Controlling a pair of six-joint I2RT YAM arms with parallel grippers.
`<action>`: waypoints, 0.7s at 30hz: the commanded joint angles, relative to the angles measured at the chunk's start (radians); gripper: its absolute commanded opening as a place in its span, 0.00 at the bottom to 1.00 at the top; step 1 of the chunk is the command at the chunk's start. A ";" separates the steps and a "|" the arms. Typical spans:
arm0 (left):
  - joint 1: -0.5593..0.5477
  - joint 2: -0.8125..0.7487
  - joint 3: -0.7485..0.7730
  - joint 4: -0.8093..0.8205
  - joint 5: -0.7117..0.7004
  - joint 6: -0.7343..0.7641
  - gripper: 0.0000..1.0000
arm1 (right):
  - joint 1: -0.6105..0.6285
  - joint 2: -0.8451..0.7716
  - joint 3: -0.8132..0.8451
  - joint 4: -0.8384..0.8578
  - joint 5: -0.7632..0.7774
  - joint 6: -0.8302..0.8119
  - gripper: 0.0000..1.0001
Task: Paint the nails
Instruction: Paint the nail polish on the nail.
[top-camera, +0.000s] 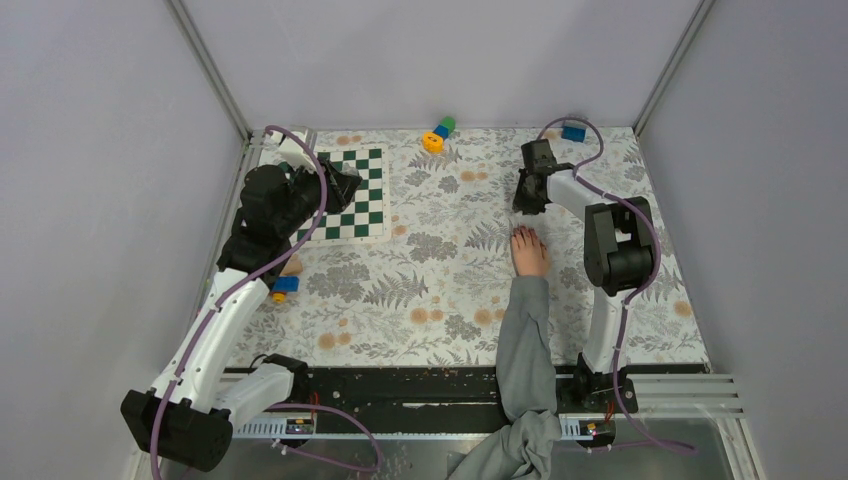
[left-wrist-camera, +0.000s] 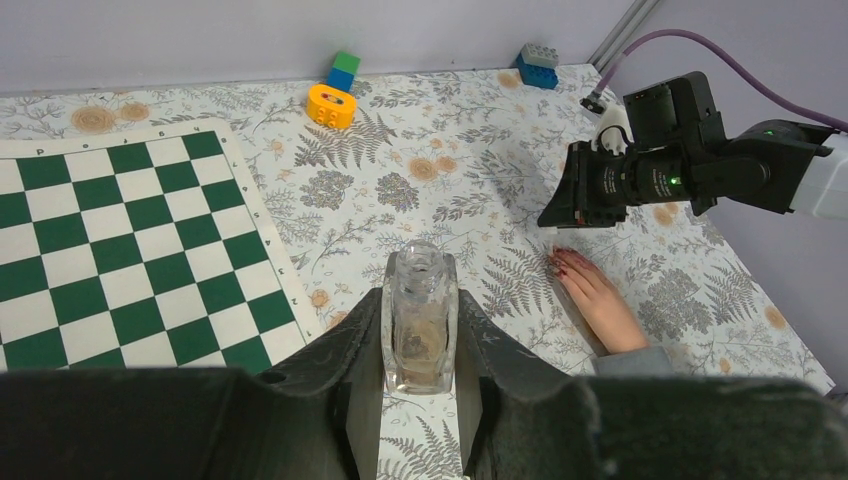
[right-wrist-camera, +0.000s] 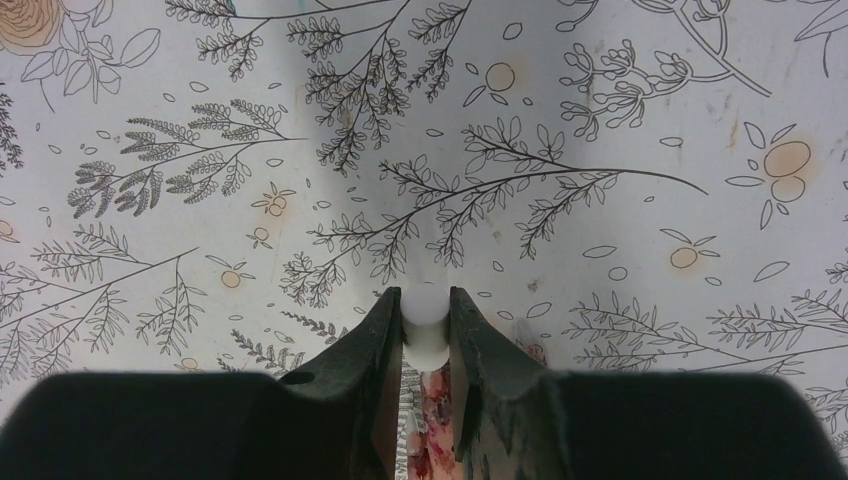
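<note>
A bare hand (top-camera: 528, 252) in a grey sleeve lies flat on the floral table, fingers pointing away from the arms. Its dark-red nails (left-wrist-camera: 562, 262) show at the fingertips. My left gripper (left-wrist-camera: 420, 300) is shut on a clear glass polish bottle (left-wrist-camera: 420, 325), upright with its neck uncapped, held over the chessboard's right edge. My right gripper (right-wrist-camera: 424, 300) is shut on a white round brush cap (right-wrist-camera: 424, 318), pointing down just beyond the fingertips (top-camera: 527, 200). Below the cap, a red-smeared finger (right-wrist-camera: 437, 430) shows between the jaws. The brush itself is hidden.
A green-and-white chessboard mat (top-camera: 355, 195) lies at the back left. A yellow, blue and green brick stack (top-camera: 437, 133) and a blue brick (top-camera: 573, 132) sit by the back wall. A blue-and-orange piece (top-camera: 284, 286) lies beside the left arm. Grey walls enclose the table.
</note>
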 joint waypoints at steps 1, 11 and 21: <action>0.003 -0.006 0.008 0.060 -0.014 0.015 0.00 | 0.017 0.011 0.054 -0.030 0.050 -0.017 0.00; 0.003 -0.001 0.011 0.062 -0.019 0.020 0.00 | 0.032 0.030 0.083 -0.059 0.083 -0.028 0.00; 0.004 0.022 0.022 0.061 -0.017 0.032 0.00 | 0.044 0.044 0.104 -0.079 0.110 -0.035 0.00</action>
